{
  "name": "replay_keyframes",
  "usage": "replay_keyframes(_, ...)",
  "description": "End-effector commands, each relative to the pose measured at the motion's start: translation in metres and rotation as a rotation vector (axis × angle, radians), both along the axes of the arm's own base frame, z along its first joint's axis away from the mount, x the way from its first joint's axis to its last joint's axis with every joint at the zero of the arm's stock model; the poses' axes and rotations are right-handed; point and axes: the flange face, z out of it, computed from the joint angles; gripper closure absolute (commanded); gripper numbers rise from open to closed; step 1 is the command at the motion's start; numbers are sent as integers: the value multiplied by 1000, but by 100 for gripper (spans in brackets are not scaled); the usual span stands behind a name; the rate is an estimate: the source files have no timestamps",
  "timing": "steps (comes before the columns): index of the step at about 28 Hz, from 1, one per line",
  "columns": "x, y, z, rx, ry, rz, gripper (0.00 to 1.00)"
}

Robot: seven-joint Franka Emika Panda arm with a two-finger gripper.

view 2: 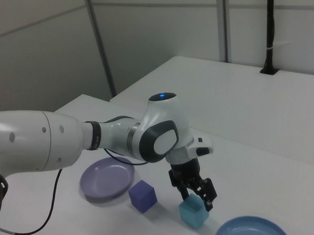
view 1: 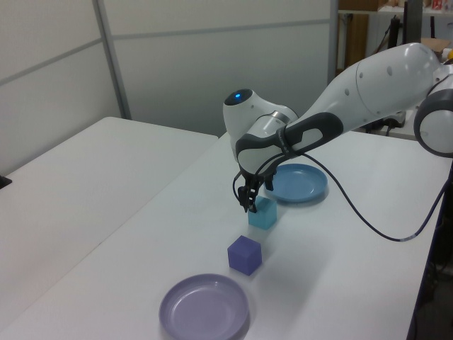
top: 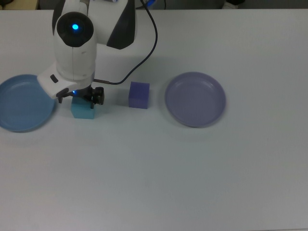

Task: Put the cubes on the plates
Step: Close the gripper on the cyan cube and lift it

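Single white arm (view 1: 368, 81) reaches in from the left view's right and bends down at the wrist, where a blue status light (top: 74, 27) glows on the housing. A black cable (top: 153, 36) trails from the forearm. The gripper (view 2: 196, 195) points downward with its two black fingers (view 2: 209, 196) spread apart, the jaws low and straddling the cyan cube (view 2: 194, 212), one finger on each side of its top. Contact between finger pads and cube faces cannot be told.
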Motion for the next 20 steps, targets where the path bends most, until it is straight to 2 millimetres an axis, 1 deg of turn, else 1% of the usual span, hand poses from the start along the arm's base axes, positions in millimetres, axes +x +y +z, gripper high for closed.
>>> replay_keyframes(1, -13, 2, -10, -30, 10, 13, 0)
replay_keyframes(4, -16, 7, -17, -32, 21, 23, 0)
replay_keyframes(5, -18, 10, -22, -31, 23, 24, 3)
replay_keyframes(7, -19, 12, -24, -30, 23, 20, 20)
replay_keyframes(8, -19, 12, -24, -30, 22, 15, 32)
replay_keyframes(9, -19, 12, -24, -29, 22, 15, 46)
replay_keyframes(10, -19, 13, -23, -23, 20, 12, 65)
replay_keyframes(12, -17, 13, -19, -14, 9, 1, 83)
replay_keyframes(13, -16, 13, -17, -8, 2, -8, 88)
replay_keyframes(14, -14, 14, -14, -1, -7, -19, 92)
replay_keyframes(15, -9, 12, -3, 11, -30, -33, 93)
replay_keyframes(18, -2, 3, 16, 32, -70, -56, 93)
replay_keyframes(20, 2, -14, 31, 48, -102, -91, 93)
